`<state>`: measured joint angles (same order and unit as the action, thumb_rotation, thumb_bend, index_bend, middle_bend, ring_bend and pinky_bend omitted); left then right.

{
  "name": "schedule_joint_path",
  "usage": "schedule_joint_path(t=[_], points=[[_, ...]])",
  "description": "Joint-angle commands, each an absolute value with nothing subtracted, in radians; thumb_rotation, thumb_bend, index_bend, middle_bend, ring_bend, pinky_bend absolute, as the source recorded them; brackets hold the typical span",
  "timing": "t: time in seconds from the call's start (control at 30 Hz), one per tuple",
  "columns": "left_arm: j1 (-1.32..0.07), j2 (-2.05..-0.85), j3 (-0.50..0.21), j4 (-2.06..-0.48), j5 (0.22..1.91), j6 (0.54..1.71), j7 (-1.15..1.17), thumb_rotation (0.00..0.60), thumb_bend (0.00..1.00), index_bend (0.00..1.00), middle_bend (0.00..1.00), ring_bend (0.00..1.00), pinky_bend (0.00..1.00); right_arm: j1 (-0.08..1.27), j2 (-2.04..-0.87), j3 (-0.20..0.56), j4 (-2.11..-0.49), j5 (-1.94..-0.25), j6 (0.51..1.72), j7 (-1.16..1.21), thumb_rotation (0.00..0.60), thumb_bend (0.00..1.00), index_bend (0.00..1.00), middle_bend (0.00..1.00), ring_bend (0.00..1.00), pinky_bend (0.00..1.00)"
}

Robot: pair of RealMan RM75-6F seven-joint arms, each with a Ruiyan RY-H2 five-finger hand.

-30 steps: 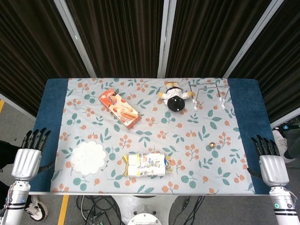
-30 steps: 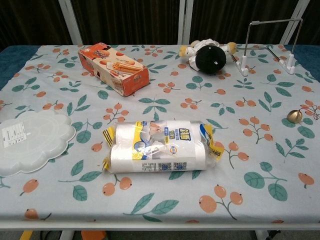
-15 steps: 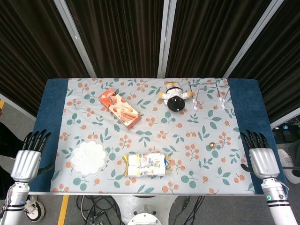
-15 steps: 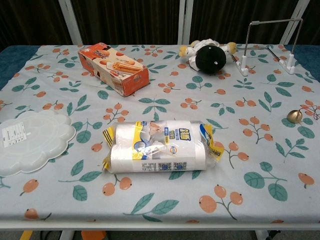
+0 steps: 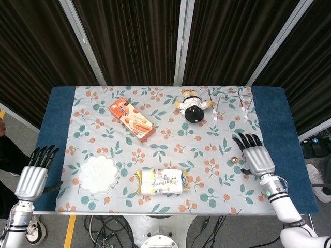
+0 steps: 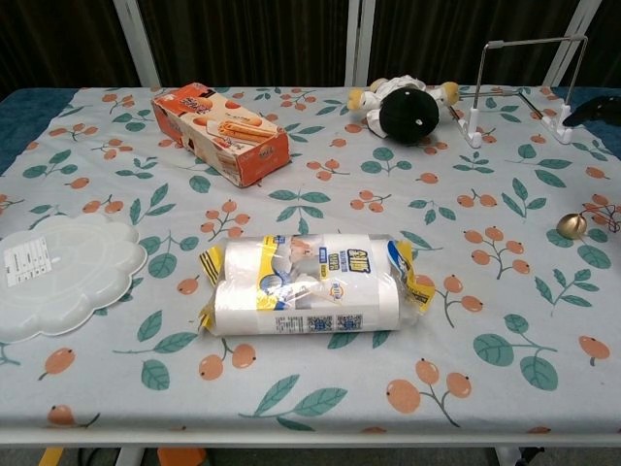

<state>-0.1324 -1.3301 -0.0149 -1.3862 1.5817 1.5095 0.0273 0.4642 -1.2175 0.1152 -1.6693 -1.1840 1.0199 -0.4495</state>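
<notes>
The right hand [image 5: 256, 157] hovers over the floral tablecloth [image 5: 165, 129], fingers spread and holding nothing. A small gold ball [image 5: 234, 160] lies just beside it, toward the table's middle.

Orange snack box [image 5: 132, 120], plush doll [image 5: 193, 106], clear wire stand [image 5: 231, 103], white scalloped plate [image 5: 96, 174], wrapped paper-roll pack [image 5: 161, 181]

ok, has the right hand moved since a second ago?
Yes. In the head view the right hand has swung inward from the table's right edge over the floral cloth, now just right of the small gold ball.
</notes>
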Motion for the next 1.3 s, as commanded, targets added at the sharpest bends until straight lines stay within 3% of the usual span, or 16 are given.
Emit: schedule_joint_path(t=[0.03,0.2,0.63,0.87,1.3], points=[[-0.131,-1.333,-0.013,-1.380,1.581,1.510,0.019,0.600,0.03,0.04,0.03,0.00,0.01,0.479,-1.245,0.116,-1.650,-1.166,1.010,-0.474,0.600,0.00,0.16,0.00,0.00,0.00],[-0.130,-1.333,-0.011,-1.374,1.581,1.509,0.002,0.600,0.03,0.04,0.03,0.00,0.01,0.493,-1.263,0.117,-1.634,-1.128,1.010,-0.502,0.600,0.00,0.24,0.00,0.00,0.00],[-0.131,-1.336,-0.006,-1.362,1.588,1.510,-0.014,0.600,0.03,0.04,0.03,0.00,0.01,0.545,-1.301,0.117,-1.573,-1.053,0.954,-0.514,0.600,0.00,0.32,0.00,0.00,0.00],[-0.129,-1.338,-0.004,-1.353,1.583,1.506,-0.028,0.600,0.03,0.04,0.03,0.00,0.01,0.561,-1.310,0.114,-1.560,-1.044,0.951,-0.508,0.600,0.11,0.37,0.00,0.00,0.00],[-0.129,-1.339,-0.002,-1.348,1.584,1.505,-0.048,0.600,0.03,0.04,0.03,0.00,0.01,0.575,-1.314,0.096,-1.553,-1.013,0.948,-0.513,0.600,0.19,0.39,0.00,0.00,0.00]])
